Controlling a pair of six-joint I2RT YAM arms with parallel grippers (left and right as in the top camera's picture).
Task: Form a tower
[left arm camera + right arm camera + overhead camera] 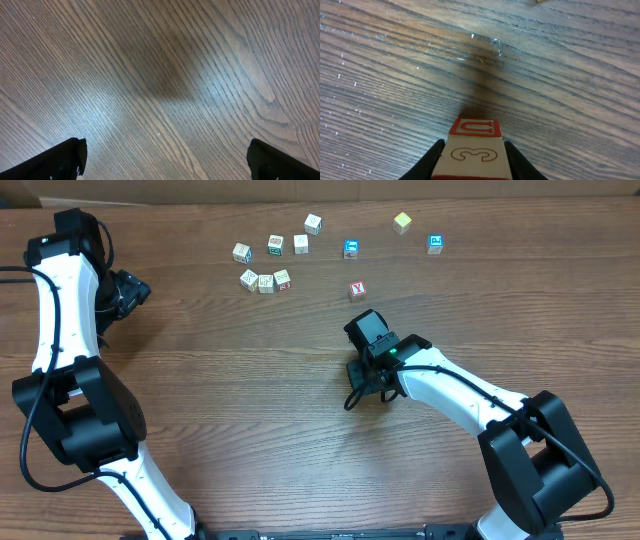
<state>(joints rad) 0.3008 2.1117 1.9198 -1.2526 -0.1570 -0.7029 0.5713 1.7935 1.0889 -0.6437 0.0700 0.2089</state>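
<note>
A pale wooden cube (475, 129) with a red-framed U on its front and a 3 on top sits between the fingers of my right gripper (472, 150), which is shut on it just above the wood. In the overhead view that right gripper (368, 374) is at mid-table and hides the cube. No tower shows in any view. My left gripper (130, 288) is at the far left of the table. In the left wrist view the left gripper (165, 160) is open wide over bare wood.
Loose cubes lie across the back of the table (200, 430): a row of three (265, 280), several pale ones (276, 245), two blue-faced ones (351, 248) (435, 244), a yellowish one (402, 222) and a red-marked one (358, 290) just beyond the right gripper.
</note>
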